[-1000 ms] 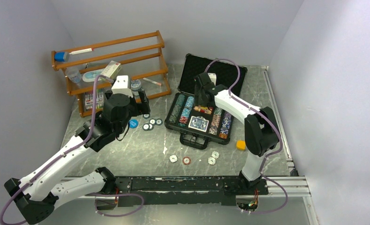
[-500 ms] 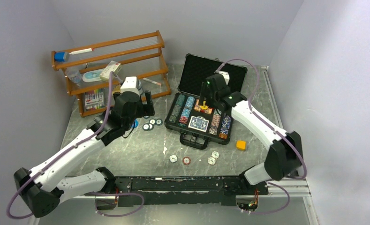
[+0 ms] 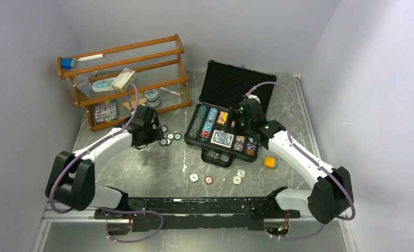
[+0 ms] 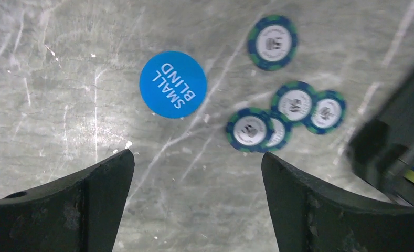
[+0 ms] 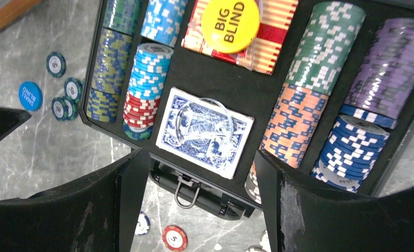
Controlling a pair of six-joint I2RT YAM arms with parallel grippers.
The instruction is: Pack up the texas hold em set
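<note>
Top external view: the open case [image 3: 231, 84] lies on the marbled bench [image 3: 157, 168], chips [image 5: 325, 47] and decks [image 5: 204, 131] inside; loose chips [image 3: 209, 180] lie before it and left, by a blue button [image 4: 173, 84]. The left fingers [image 4: 78, 205] and right fingers [image 5: 299, 210] stand apart, empty. A rack [image 3: 141, 59] back-left, cube [image 3: 269, 162] right; grey walls [image 3: 246, 31].

We see a black case [image 5: 246, 89] of chips [image 5: 325, 47] striped white on green, purple, orange, blue and red, with a blue patterned deck [image 5: 204, 131], a red-and-gold striped deck [image 5: 275, 39] and a yellow token [image 5: 230, 19]. We find the table [image 4: 47, 115] grey and veined, with a blue token [image 4: 172, 84] and loose chips [image 4: 272, 42] rimmed blue and green.
</note>
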